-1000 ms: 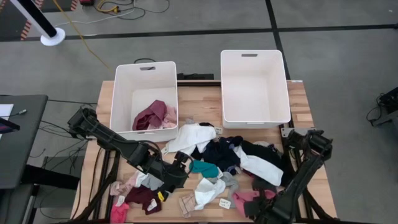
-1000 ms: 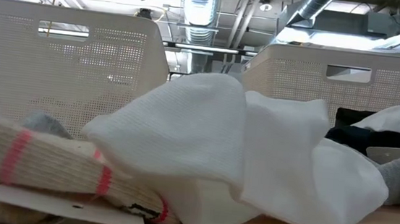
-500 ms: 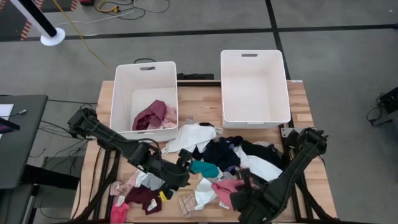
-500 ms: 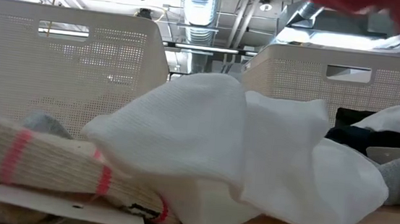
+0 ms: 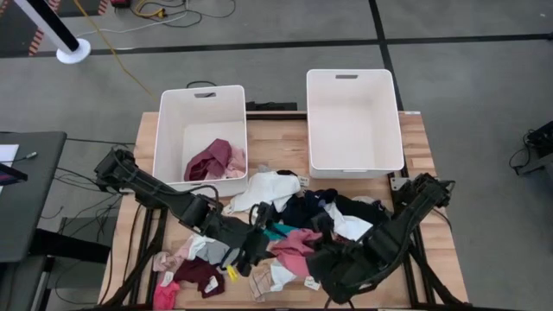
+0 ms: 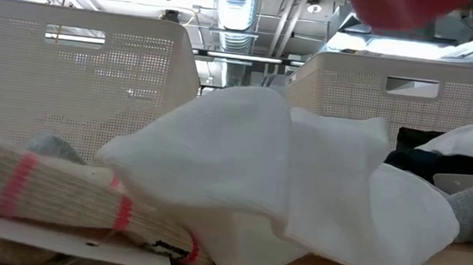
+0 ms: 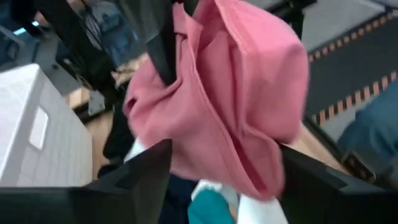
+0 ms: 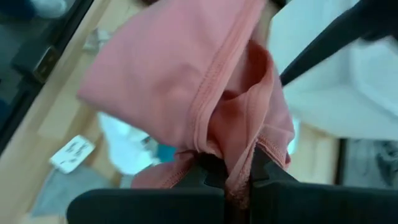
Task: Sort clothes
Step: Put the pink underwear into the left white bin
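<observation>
The right gripper (image 8: 236, 180) is clenched on a pink garment (image 5: 294, 244), which hangs from its fingertips above the heap of clothes (image 5: 324, 216) on the wooden table (image 5: 281, 142). The left gripper (image 5: 257, 244) sits just beside the same pink garment, on the side nearer the left white bin (image 5: 200, 136), with its fingers (image 7: 143, 180) spread wide and the cloth hanging just beyond them. Maroon and pink pieces (image 5: 216, 160) lie inside that bin

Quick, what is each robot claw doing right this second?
Left gripper: open, empty, facing the pink garment.
Right gripper: shut on the pink garment.
</observation>
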Motion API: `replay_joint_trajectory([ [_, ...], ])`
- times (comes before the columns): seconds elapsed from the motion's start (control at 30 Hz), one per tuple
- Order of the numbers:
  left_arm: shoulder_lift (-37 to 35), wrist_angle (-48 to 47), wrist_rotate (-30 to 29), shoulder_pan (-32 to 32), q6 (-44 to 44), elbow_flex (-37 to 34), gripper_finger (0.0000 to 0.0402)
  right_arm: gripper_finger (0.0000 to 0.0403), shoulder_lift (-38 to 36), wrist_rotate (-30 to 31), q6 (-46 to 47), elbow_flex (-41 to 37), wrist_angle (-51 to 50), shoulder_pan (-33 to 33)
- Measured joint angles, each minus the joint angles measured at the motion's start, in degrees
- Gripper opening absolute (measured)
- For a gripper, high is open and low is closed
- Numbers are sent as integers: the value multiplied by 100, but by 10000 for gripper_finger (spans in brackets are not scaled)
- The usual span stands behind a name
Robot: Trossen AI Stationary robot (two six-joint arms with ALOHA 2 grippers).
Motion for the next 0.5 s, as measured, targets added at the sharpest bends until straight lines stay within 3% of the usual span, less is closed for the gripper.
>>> replay_joint_trajectory([
  [0.23,0,534,-1,229,-181,0,333,15,2,305,-918,636,255,-115],
  [0.37,-2,682,36,343,-201,0,343,15,2,315,-1571,881,692,-147],
  [0.5,-2,999,511,428,-214,0,343,15,-34,309,-2173,939,1114,-154],
])
